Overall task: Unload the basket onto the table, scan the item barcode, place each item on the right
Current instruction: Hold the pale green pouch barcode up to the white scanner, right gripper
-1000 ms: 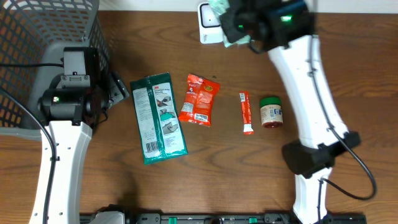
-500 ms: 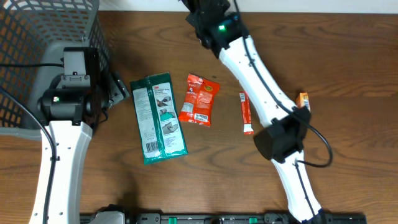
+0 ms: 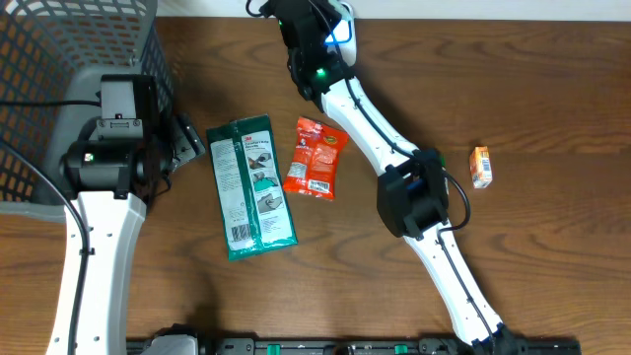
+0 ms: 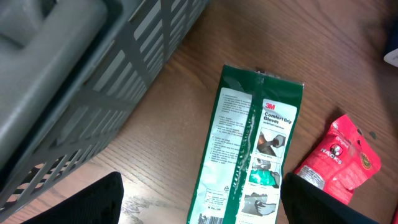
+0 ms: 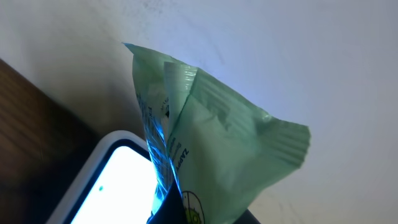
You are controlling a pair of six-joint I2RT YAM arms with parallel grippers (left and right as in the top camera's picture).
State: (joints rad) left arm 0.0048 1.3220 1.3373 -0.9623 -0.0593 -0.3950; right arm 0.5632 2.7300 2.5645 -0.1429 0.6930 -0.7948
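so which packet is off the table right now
The pale green packet, held at the lit scanner; the gloves pack and red packet lie flat on the table.

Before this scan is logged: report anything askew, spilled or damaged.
Nothing is spilled or broken. The pale green pouch, pinched in the right gripper above the lit scanner, is creased and folded, which may distort its barcode. The glove pack, red packet and small orange box look intact.

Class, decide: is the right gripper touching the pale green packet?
Touching. The right wrist view shows the pale green packet pinched at its lower edge in the shut right gripper.
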